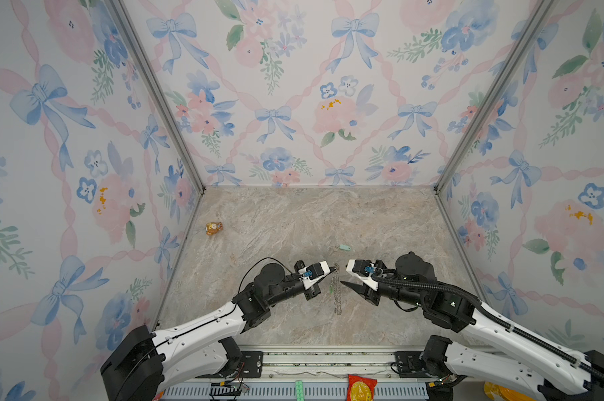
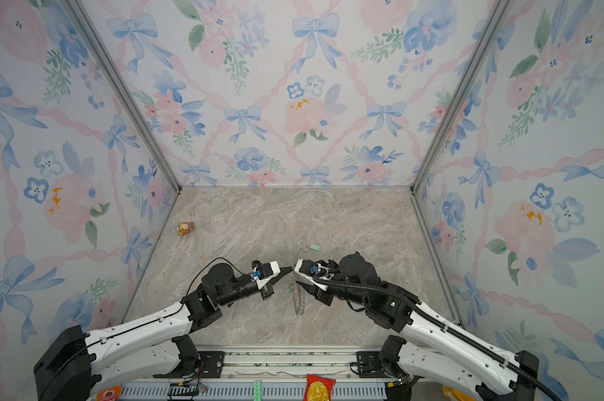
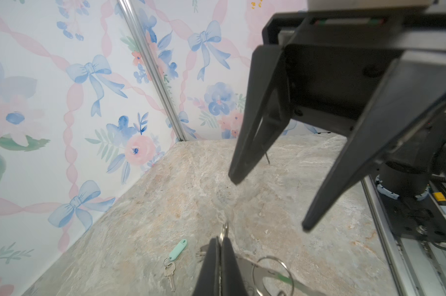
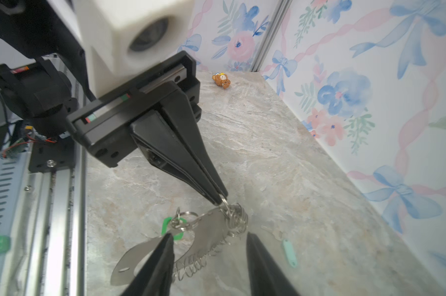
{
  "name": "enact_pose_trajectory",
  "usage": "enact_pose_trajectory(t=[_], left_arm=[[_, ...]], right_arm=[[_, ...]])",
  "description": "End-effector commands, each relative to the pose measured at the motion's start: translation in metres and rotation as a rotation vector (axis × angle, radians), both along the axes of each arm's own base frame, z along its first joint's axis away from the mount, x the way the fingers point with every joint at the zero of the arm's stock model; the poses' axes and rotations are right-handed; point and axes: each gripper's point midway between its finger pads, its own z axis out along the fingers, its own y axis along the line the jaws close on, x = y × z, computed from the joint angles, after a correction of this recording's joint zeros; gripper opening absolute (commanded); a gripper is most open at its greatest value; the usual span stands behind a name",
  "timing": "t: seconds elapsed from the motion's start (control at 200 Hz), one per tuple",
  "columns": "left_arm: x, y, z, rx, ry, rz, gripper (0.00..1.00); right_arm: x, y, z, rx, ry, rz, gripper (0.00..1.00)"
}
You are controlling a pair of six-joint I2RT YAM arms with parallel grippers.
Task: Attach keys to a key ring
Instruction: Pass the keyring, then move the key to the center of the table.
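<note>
Lower centre in a top view: key ring [image 1: 337, 302] and green key [image 1: 331, 290] too small to resolve. Right wrist view: right gripper [image 4: 209, 236] partly hides it.

We count two keys: mint key [image 3: 178, 249], green key [image 4: 166, 225]. One key ring [image 4: 209, 229], its small rings [image 4: 191, 265] too many to count. One bear [image 1: 214, 228]. Two grippers: left gripper [image 4: 220, 199], right gripper [image 3: 271, 203].

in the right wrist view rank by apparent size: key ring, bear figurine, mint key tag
1. key ring, clearly largest
2. mint key tag and bear figurine look alike; the bear lies farther off, so unranked
</note>
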Motion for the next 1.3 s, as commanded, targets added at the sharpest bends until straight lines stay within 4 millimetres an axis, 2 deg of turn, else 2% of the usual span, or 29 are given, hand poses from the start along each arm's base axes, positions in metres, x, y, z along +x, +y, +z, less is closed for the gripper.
enact_pose_trajectory(t=[0.0,0.07,0.13,0.255,0.35,0.47,0.63,0.64,0.7,0.845,0.98,1.055,1.16,1.295], left_arm=[[0.019,0.01,0.021,-0.071,0.02,0.113,0.0],[0.025,0.012,0.02,-0.088,0.061,0.147,0.0],[0.028,0.013,0.018,-0.1,0.108,0.166,0.0],[0.039,0.016,0.012,-0.122,0.191,0.226,0.0],[0.053,0.026,0.007,-0.138,0.27,0.312,0.0],[0.069,0.046,0.002,-0.186,0.383,0.403,0.0],[0.061,0.059,0.006,-0.234,0.397,0.405,0.0],[0.06,0.061,0.006,-0.239,0.395,0.406,0.0],[0.057,0.066,0.01,-0.261,0.383,0.413,0.0],[0.06,0.086,0.016,-0.315,0.352,0.5,0.0],[0.063,0.1,0.018,-0.338,0.33,0.567,0.0],[0.063,0.105,0.017,-0.339,0.323,0.588,0.0],[0.065,0.106,0.016,-0.336,0.32,0.601,0.0],[0.065,0.106,0.015,-0.33,0.318,0.603,0.0]], right_arm=[[0.033,-0.026,0.022,0.186,0.053,-0.187,0.56],[0.064,-0.048,0.02,0.242,0.123,-0.34,0.55],[0.087,-0.064,0.006,0.241,0.222,-0.462,0.55],[0.133,-0.096,-0.039,0.205,0.48,-0.725,0.53],[0.155,-0.104,-0.075,0.137,0.646,-0.858,0.47],[0.176,-0.098,-0.11,0.072,0.736,-0.954,0.5],[0.198,-0.074,-0.14,-0.007,0.785,-0.978,0.54],[0.199,-0.072,-0.147,-0.023,0.795,-0.981,0.55],[0.204,-0.063,-0.16,-0.05,0.81,-0.985,0.56],[0.211,-0.034,-0.187,-0.102,0.87,-0.956,0.53],[0.213,-0.013,-0.203,-0.129,0.905,-0.939,0.53],[0.215,0.001,-0.208,-0.083,0.931,-0.893,0.56],[0.216,0.01,-0.215,-0.076,0.96,-0.874,0.57],[0.216,0.01,-0.222,-0.116,0.963,-0.902,0.56]])
